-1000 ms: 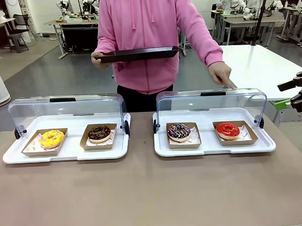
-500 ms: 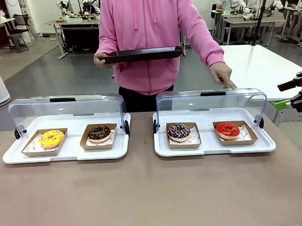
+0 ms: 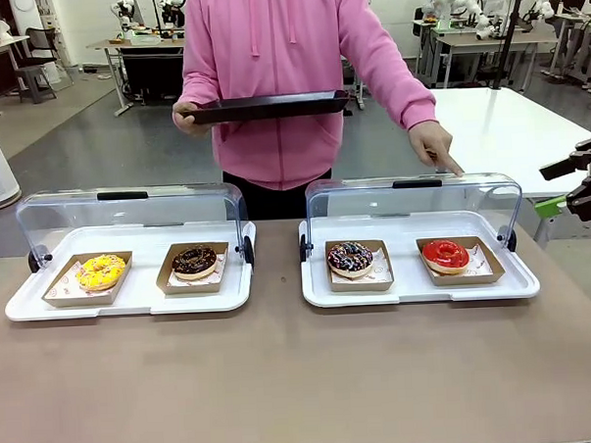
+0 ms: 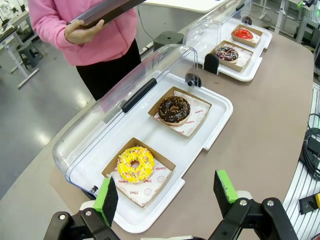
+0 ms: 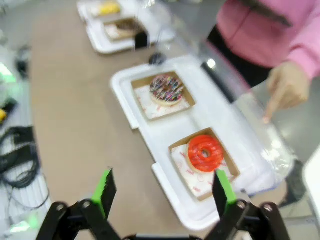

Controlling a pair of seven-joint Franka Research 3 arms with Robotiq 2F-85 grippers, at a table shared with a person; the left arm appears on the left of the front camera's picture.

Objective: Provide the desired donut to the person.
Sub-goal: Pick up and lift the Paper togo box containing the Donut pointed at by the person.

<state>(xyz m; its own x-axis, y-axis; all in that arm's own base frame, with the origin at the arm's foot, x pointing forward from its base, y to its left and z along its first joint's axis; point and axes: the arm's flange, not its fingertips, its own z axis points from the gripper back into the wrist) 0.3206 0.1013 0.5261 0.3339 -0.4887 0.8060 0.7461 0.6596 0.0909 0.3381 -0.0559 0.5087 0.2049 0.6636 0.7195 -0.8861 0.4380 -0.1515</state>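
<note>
Liner paper under yellow donut [image 4: 135,163] reads "YUMMY" + "SMILE" w/ smiley faces. Same print under choc donut [image 4: 174,108]. No other text legible.

L gripper [image 4: 165,194]: fingers wide apart, nothing btwn them, angled down over table's near edge toward L case [image 4: 218,112]. Yellow donut sits just ahead, btwn the two finger lines. Choc donut is farther ahead on the same tray.

R gripper [image 5: 163,191]: fingers spread wide, empty, held up in the air at table's R end. Red donut [image 5: 205,152] lies ahead of the fingers, closer to the finger on picture right. Sprinkle donut [image 5: 167,89] is farther ahead in the same R case [image 3: 416,293].

Person [image 3: 289,75] stands at far side. Pointing hand [image 3: 434,145] has index finger aimed down at top edge of the clear lid [image 3: 413,207], above the red donut; contact unclear. Other hand [image 3: 186,118] holds black tray [image 3: 271,107] level at chest height.

Room: both lids rolled back, so tray fronts open toward robot. Bare brown table [image 3: 283,379] runs btwn trays + near edge. Narrow gap btwn the two cases.
</note>
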